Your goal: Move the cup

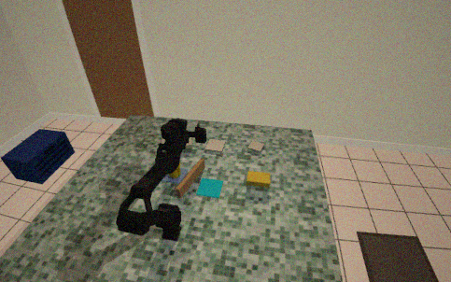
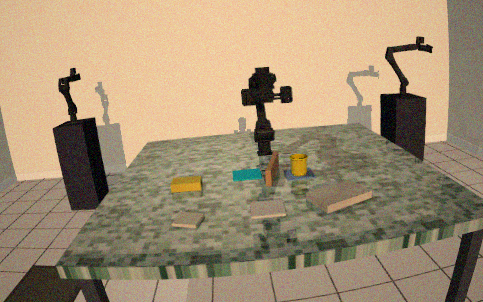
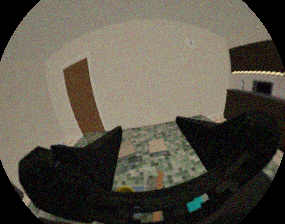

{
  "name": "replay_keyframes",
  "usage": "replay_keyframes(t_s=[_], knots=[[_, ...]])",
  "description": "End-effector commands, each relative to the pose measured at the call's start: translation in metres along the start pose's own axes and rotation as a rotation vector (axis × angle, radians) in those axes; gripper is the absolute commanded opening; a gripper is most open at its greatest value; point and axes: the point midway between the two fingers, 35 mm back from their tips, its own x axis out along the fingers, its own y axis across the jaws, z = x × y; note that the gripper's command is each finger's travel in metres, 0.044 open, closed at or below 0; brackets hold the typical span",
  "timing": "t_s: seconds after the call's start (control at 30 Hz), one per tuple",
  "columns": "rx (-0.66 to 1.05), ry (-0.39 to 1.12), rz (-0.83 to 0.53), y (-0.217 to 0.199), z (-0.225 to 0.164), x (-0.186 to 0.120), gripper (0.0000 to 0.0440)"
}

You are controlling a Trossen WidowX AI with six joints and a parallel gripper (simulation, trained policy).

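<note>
Cup (image 1: 176,172) (image 2: 299,166) (image 3: 125,190): outside the jaws. Jaws: released, spread wide, nothing between them; raised well above the desk (image 1: 274,224) (image 2: 143,235) (image 3: 143,172), aimed roughly level, outward from the arm (image 1: 145,187) (image 2: 264,127). From the jaws to the cup: downward, and to the left of their midline in the wrist view. Seen there only as a yellow sliver at the lower edge of the gap, not lined up for a grasp. Upright, long axis vertical, on the blue pad (image 1: 167,178) (image 2: 308,175) (image 3: 138,189). Marbles: not visible in any view; content not verifiable.

Next outward, just beside the cup on its right by the arm's own side: board (image 1: 190,178) (image 2: 272,170) (image 3: 160,179), on edge. Beyond it, teal pad (image 1: 210,188) (image 2: 247,174) (image 3: 195,203), with no cup on it; judged the target. Farther right, yellow block (image 1: 259,179) (image 2: 186,184), well apart from the cup.

Judged step: approach. Required: descent, leftward correction, closing about the upright wall. Afterwards, level lift high enough to pass over the board. Main risk: clipping the board and tipping the cup.
</note>
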Motion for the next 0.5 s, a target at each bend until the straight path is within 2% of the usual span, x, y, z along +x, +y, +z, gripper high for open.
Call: replay_keyframes(t_s=[0.0, 0.37, 0.4, 0.47], knots=[[0.0, -0.001, 0.004, 0.001, 0.002, 0.0, 0.0374], [0.019, 0.042, 0.03, 0.01, 0.009, 0.003, 0.0086], [0.024, 0.051, 0.031, 0.011, 0.009, 0.004, 0.0066], [0.037, 0.071, 0.035, 0.012, 0.008, 0.005, 0.0058]])
